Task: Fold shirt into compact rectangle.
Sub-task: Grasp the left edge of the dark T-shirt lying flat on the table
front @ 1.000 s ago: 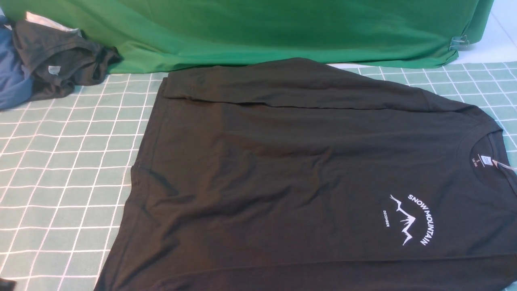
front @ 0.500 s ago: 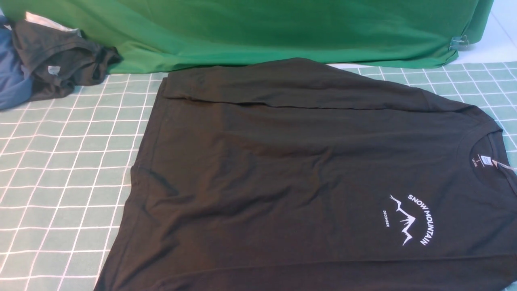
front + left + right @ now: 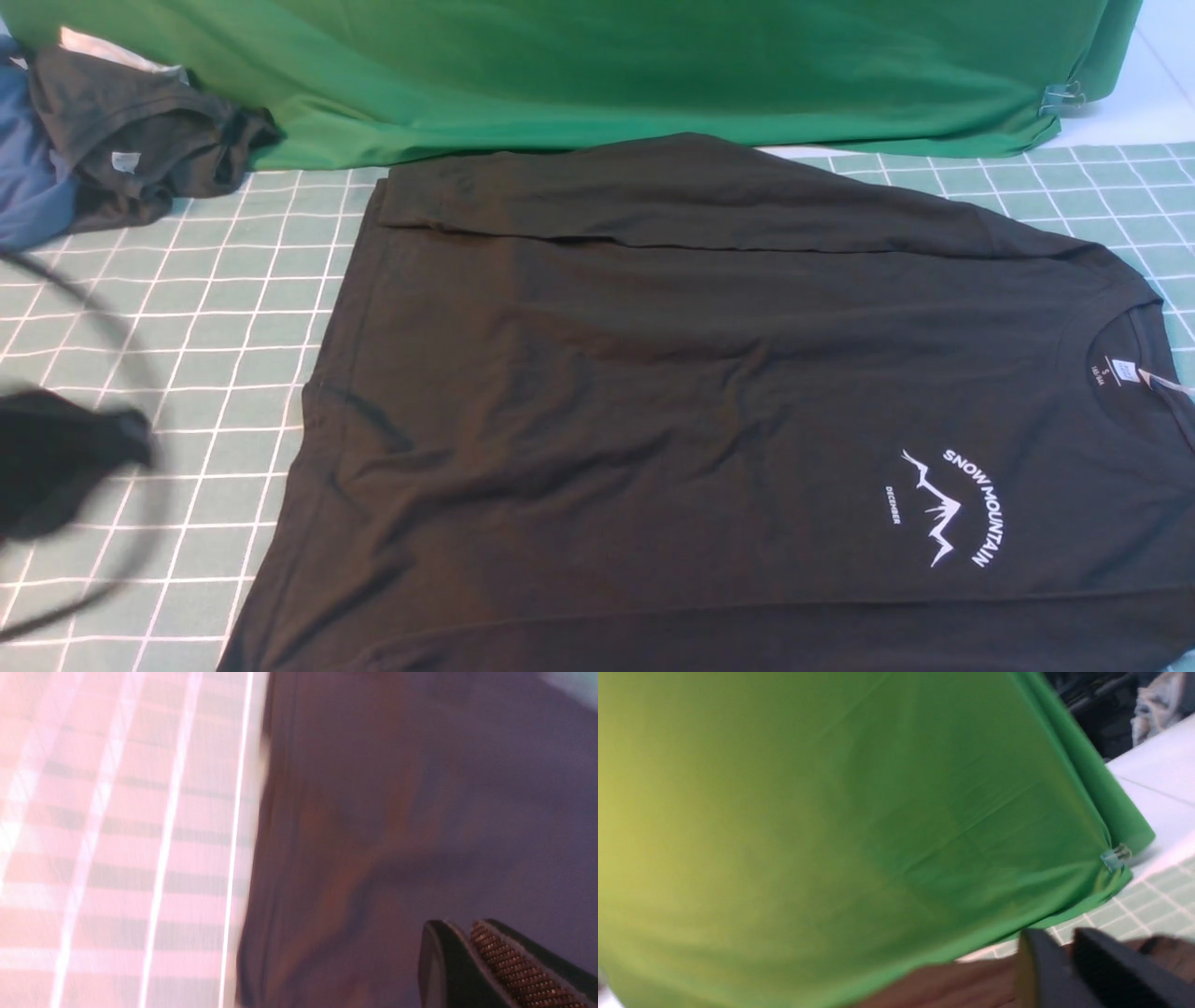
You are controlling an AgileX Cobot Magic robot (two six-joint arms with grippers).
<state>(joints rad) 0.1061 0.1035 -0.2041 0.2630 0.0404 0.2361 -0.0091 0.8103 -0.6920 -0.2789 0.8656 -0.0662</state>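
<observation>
The black shirt point(image 3: 653, 401) lies spread flat on the checked cloth, its neck to the right, with the white mountain print point(image 3: 952, 504) and neck label point(image 3: 1116, 371) showing. Its far sleeve point(image 3: 700, 201) is folded across along the far edge. My left arm point(image 3: 65, 467) shows as a dark blur at the left edge, apart from the shirt's hem. In the left wrist view my left gripper point(image 3: 460, 928) is shut and empty above the shirt point(image 3: 397, 812), near its hem edge. My right gripper point(image 3: 1066, 940), blurred, has its fingers together with nothing in them, over the shirt point(image 3: 948, 984).
A big green cloth point(image 3: 607, 75) hangs behind the shirt, with a clip point(image 3: 1060, 96) at its right corner. A dark grey garment point(image 3: 131, 131) and a blue cloth point(image 3: 28, 177) are piled at the far left. The checked table cloth point(image 3: 140, 355) is bare left of the shirt.
My left arm and its cable have swung into the front view at the left edge. The shirt has not moved.
</observation>
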